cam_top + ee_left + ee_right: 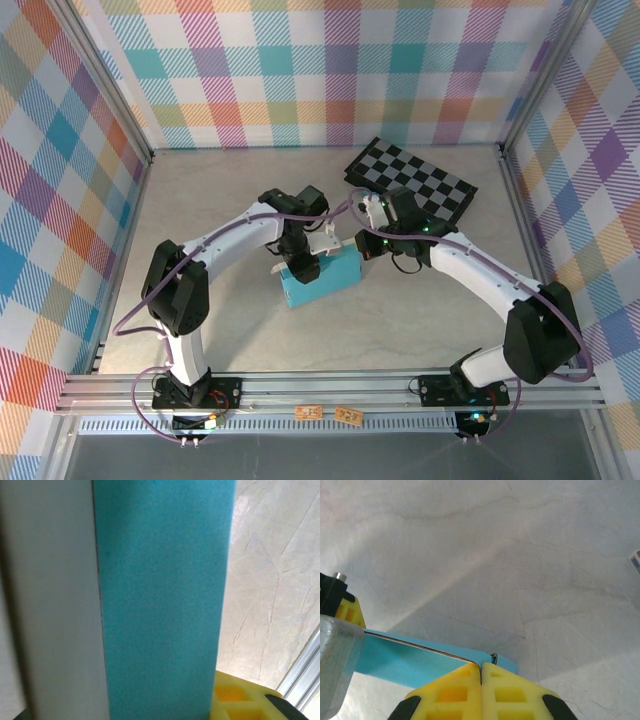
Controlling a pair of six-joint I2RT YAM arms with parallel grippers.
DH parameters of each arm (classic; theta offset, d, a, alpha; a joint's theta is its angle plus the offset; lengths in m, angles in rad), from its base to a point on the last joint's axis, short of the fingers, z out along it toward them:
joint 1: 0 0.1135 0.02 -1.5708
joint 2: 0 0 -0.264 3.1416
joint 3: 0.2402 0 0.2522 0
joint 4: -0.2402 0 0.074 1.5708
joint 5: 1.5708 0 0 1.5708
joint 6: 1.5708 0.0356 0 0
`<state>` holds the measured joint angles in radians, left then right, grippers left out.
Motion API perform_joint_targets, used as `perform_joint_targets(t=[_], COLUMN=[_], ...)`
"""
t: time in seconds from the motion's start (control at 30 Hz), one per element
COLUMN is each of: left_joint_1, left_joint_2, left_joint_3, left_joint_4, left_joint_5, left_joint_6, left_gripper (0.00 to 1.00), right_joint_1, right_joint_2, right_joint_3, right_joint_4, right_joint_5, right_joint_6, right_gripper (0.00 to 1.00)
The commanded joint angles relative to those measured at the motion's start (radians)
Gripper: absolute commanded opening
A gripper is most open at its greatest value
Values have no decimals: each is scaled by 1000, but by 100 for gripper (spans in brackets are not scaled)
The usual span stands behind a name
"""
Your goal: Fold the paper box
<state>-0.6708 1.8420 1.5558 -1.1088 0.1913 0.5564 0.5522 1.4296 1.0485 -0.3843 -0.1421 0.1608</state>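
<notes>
Two arms meet over the middle of the tabletop (230, 200), where the paper box (325, 280) stands upright with its teal-blue side showing, its long side running slightly uphill toward the right. The left tool (300, 262) comes down on the box's left part, and the right tool (362, 246) sits at its right end. A black-and-grey checkerboard (412, 180) lies farther back on the right, apart from the box. In the right wrist view the two yellow fingers (450, 695) are pressed together, clenched on a thin edge of the paper box (410, 662) that runs into the seam between them. At the left edge of that view, a yellow pad and a metal part of the other arm sit against the same teal panel. In the left wrist view the box's teal face (165, 605) stands very close to the lens, with a grey-white strip along its left. One yellow finger (240, 700) shows at the bottom right. The left tool is partly open.
</notes>
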Motion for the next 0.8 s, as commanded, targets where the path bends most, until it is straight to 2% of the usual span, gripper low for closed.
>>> perform_joint_targets(t=[0.0, 0.33, 0.67, 0.77], left_joint_1=[16, 25, 62, 66], left_joint_2=[26, 35, 2, -46], left_joint_3=[38, 52, 35, 4], left_joint_4=[53, 55, 98, 137], left_joint_5=[-52, -61, -5, -2], left_joint_6=[-57, -56, -133, -157], left_gripper=[32, 32, 38, 43], right_joint_1=[29, 42, 100, 100], right_joint_2=[-5, -38, -105, -113], right_joint_3=[-66, -168, -326, -326], right_joint_4=[6, 60, 210, 211], right_joint_5=[-22, 16, 169, 195], right_joint_6=[72, 34, 29, 38], right_gripper=[0, 0, 0, 0])
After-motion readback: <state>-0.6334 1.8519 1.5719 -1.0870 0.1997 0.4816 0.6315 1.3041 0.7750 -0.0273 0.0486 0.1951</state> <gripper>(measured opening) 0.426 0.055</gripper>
